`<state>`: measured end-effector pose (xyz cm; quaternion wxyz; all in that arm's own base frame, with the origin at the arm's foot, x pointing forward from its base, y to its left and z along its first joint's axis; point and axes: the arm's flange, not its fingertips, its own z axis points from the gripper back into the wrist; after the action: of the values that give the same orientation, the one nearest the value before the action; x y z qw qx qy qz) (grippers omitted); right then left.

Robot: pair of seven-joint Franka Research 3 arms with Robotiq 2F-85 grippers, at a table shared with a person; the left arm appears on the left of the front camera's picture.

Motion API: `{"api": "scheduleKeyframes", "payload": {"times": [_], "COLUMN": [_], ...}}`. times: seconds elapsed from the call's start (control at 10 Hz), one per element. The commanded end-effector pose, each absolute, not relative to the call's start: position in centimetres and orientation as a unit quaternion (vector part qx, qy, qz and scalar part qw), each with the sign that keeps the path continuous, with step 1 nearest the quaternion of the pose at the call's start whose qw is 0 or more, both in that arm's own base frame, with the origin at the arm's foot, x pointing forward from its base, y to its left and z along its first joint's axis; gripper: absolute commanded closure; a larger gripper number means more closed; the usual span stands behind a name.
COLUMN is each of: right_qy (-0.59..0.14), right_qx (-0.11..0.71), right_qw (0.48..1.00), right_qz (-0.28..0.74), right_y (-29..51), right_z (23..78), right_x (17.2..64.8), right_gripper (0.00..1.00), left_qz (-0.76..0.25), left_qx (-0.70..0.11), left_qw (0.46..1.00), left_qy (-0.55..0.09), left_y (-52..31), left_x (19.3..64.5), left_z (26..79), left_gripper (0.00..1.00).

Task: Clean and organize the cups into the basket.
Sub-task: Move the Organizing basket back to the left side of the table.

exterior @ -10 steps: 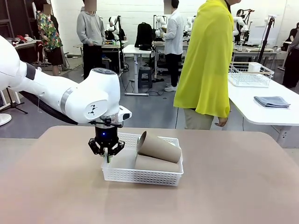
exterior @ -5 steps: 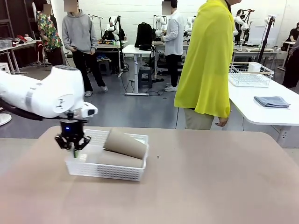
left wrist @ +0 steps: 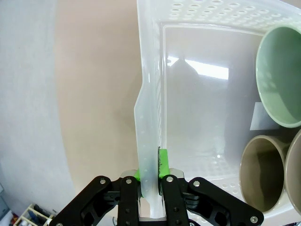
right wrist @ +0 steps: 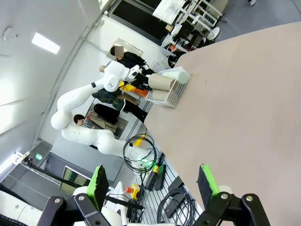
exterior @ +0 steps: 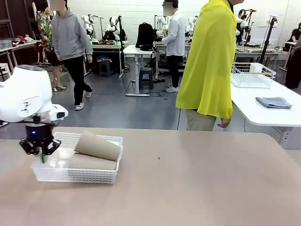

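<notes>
Left gripper [exterior: 41, 157] at the counter's [exterior: 197, 183] nine o'clock side, jaws pinched tight on the short end wall of the basket [exterior: 75, 175], green pads either side of the white plastic rim in the left wrist view [left wrist: 150, 175]. Basket [left wrist: 155, 94] resting flat on the counter, near its nine o'clock edge, lattice walls white and translucent.

Inside the basket, cups lying on their sides: one tan-brown cup [exterior: 98, 146] tilted atop another tan-brown cup [exterior: 91, 162], filling the half toward three o'clock. Open mouths facing the left wrist camera: pale mint green cup [left wrist: 281, 77] at two o'clock of that picture, tan-brown cup [left wrist: 269, 172] at four o'clock, touching it. Basket floor bare on the gripper's side.

Right gripper [right wrist: 153, 181] held high and well apart from the basket [right wrist: 170, 96], jaws spread wide with nothing between the green pads, counter [right wrist: 244, 108] far beneath.

Person in a yellow top [exterior: 207, 61] standing at twelve o'clock beyond the counter, hand [exterior: 224, 123] hanging by the side, near the far edge.
</notes>
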<state>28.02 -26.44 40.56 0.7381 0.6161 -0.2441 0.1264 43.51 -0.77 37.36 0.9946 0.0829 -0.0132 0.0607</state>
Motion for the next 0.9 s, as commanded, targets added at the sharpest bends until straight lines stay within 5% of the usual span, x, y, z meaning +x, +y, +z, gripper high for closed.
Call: {"api": "scheduleKeyframes", "payload": {"times": [0.0,0.8], "right_qy": [-0.242,-0.242], "right_qx": [0.611,0.611], "right_qw": [0.743,0.743], "right_qz": [0.123,0.123], "right_y": [-26.1,-26.1], "right_z": [40.5,40.5], "right_x": [27.8,27.8], "right_gripper": [0.0,0.0], "left_qz": [0.076,0.072], "left_qx": [0.089,0.054], "left_qw": [0.993,0.996], "left_qy": [-0.016,-0.025], "left_y": [2.9,9.3], "left_x": [42.7,44.4], "left_z": [36.9,35.2], "left_gripper": [0.94,0.94]}}
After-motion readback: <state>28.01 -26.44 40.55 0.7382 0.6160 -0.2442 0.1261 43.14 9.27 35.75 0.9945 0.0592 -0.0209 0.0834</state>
